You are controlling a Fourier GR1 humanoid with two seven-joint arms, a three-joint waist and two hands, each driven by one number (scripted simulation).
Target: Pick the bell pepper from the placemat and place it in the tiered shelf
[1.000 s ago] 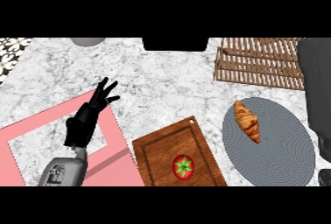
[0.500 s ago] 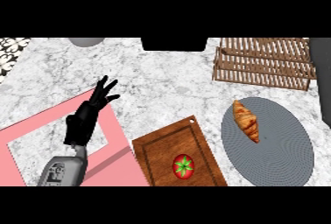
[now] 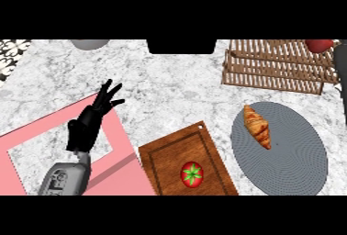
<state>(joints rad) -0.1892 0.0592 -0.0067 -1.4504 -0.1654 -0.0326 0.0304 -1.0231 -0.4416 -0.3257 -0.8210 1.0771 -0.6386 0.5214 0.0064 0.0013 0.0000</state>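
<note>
Bell pepper [image 3: 320,44]: red, at the top right edge above the wooden tiered shelf [image 3: 278,66], partly cut off; contact not discernible. Placemat [image 3: 284,151]: grey, oval, bearing a croissant [image 3: 257,125]. Cutting board [image 3: 186,165] beside it, with a tomato [image 3: 193,174]. Left hand [image 3: 92,121]: open, fingers spread, over the marble counter [image 3: 169,92]. Right hand: fingers not visible, state indeterminable.

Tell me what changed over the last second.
The right arm pulled back toward the right edge, uncovering more of the shelf and a red thing at its far right corner. The open left hand, croissant and tomato stayed put.
</note>
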